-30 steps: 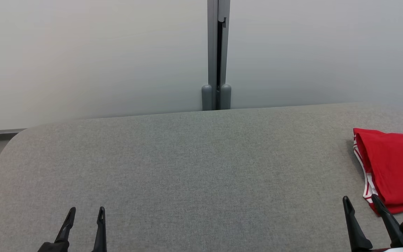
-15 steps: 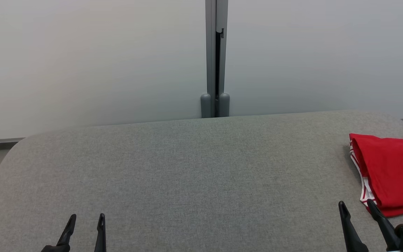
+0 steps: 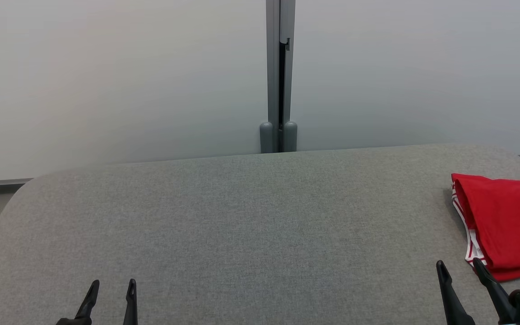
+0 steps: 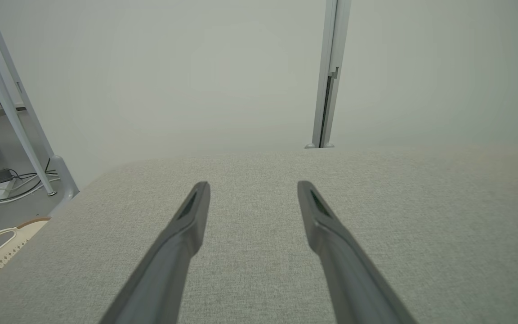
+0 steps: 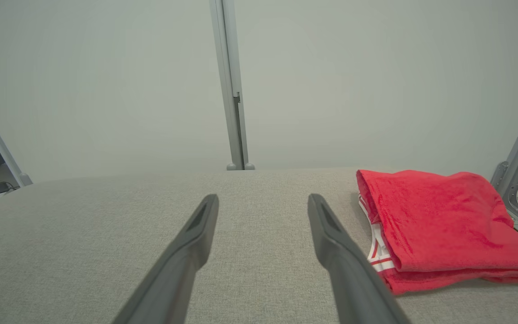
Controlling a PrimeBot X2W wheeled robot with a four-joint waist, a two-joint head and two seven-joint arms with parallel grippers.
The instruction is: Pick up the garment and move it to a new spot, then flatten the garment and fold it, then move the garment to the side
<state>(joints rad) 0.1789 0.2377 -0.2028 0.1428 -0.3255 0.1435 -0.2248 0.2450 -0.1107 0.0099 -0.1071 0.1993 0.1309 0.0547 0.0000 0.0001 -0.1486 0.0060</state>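
While our left gripper [image 3: 113, 283] and right gripper [image 3: 459, 263] hover low over the table [image 3: 242, 216], jaws apart and empty, we count one folded red garment [image 3: 508, 221].

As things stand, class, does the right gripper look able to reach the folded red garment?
Probably yes: the open right gripper is beside the folded red garment on the grey fabric surface, with nothing between them.

Left gripper [image 3: 114, 282], right gripper [image 3: 458, 262] — dark tapered fingers [image 4: 185, 234].

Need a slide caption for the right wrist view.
Open right gripper beside the folded red garment on the grey table.
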